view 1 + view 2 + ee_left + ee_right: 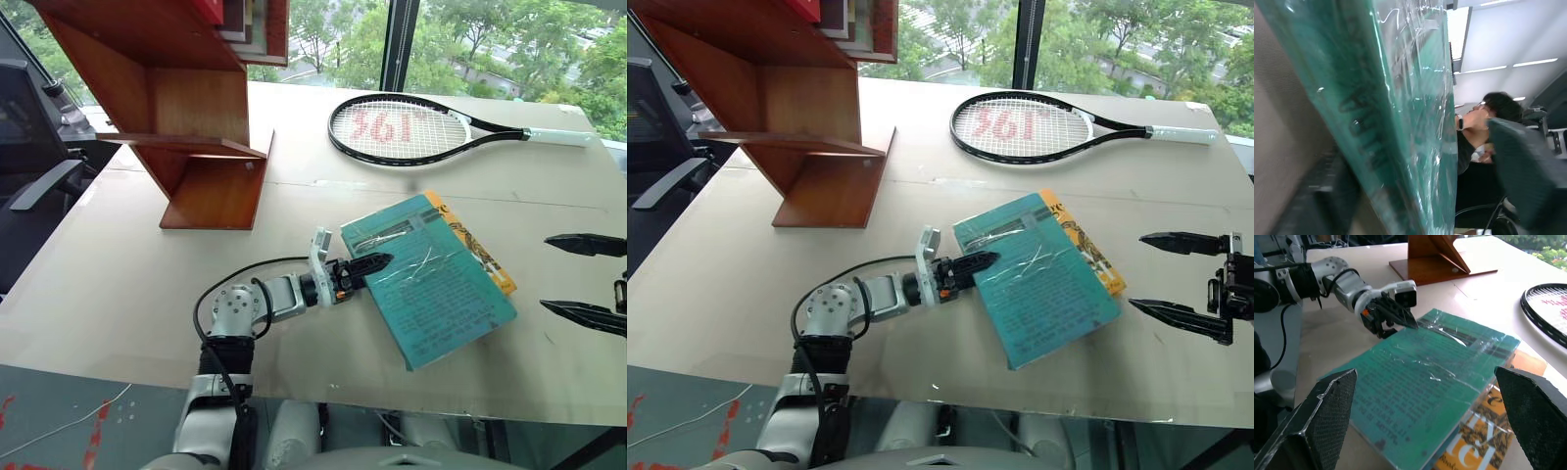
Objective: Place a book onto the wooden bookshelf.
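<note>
The teal-green book (436,289) lies flat near the table's front, wrapped in glossy plastic, partly on top of a yellow book (482,253). My left gripper (377,266) is at the book's left edge, pointing right. Its upper finger (372,261) reaches over the cover, and the left wrist view shows the book's edge (1400,122) between the two fingers, with a gap on one side. My right gripper (586,279) hovers wide open just right of the book, holding nothing. The reddish-brown wooden bookshelf (196,108) stands at the table's far left.
A black tennis racket (402,129) with red-marked strings lies at the back of the table. Other books stand on the bookshelf's upper board (245,24). A black chair (34,181) sits off the table's left side. A person (1488,117) appears behind the book in the left wrist view.
</note>
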Motion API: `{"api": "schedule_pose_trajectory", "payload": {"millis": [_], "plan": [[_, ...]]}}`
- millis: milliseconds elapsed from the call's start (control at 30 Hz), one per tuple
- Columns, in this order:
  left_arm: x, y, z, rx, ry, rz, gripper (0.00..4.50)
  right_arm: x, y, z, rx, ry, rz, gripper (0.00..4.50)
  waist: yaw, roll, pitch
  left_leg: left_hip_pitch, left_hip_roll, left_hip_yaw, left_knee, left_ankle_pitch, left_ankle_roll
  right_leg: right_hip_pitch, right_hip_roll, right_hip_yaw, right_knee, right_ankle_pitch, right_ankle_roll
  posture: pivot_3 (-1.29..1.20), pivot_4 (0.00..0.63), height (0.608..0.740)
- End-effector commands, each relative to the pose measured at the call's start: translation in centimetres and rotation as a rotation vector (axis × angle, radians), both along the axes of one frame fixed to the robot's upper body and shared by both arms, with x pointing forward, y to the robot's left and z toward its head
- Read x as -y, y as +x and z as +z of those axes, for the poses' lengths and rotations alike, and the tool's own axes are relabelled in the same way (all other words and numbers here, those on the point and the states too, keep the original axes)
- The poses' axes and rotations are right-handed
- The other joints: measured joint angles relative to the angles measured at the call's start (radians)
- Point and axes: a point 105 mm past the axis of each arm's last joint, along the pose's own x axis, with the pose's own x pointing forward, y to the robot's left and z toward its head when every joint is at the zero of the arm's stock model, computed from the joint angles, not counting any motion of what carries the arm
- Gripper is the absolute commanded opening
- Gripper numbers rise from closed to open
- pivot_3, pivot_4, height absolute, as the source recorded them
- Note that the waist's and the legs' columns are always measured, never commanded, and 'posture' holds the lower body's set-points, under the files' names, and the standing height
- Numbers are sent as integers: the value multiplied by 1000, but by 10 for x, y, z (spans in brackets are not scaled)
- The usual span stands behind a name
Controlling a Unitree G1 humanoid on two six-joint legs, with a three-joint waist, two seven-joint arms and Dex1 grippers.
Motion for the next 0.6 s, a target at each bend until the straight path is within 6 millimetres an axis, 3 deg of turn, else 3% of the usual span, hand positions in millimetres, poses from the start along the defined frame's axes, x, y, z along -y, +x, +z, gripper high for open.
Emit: {"api": "schedule_pose_trajectory", "payload": {"millis": [33,167,333,433,600], "plan": [[-1,-4,4,10,-38,-12,1794,-6,0,5,22,1,16,4500,0,0,0,0,0,0,0,0,0,0,0,0,0,0,0,0,150,740],[-3,-9,12,31,-98,-22,67,-8,2,1,25,17,3,4500,0,0,0,-1,0,0,0,0,0,0,0,0,-1,0,0,0,150,740],[-23,-15,24,100,-109,-28,67,-11,3,-3,36,50,-8,4500,-3,0,0,0,0,0,0,0,0,0,0,0,0,-1,-1,0,150,740],[-46,-15,35,130,-126,6,67,-13,4,-2,49,74,-8,4500,-5,0,0,0,1,-1,-1,0,0,0,0,0,0,-1,-2,0,150,740],[-98,-14,51,244,-13,115,67,-17,9,4,84,125,-4,4500,-3,0,1,0,5,0,-1,0,0,-1,0,-1,0,-1,-2,0,150,740]]}}
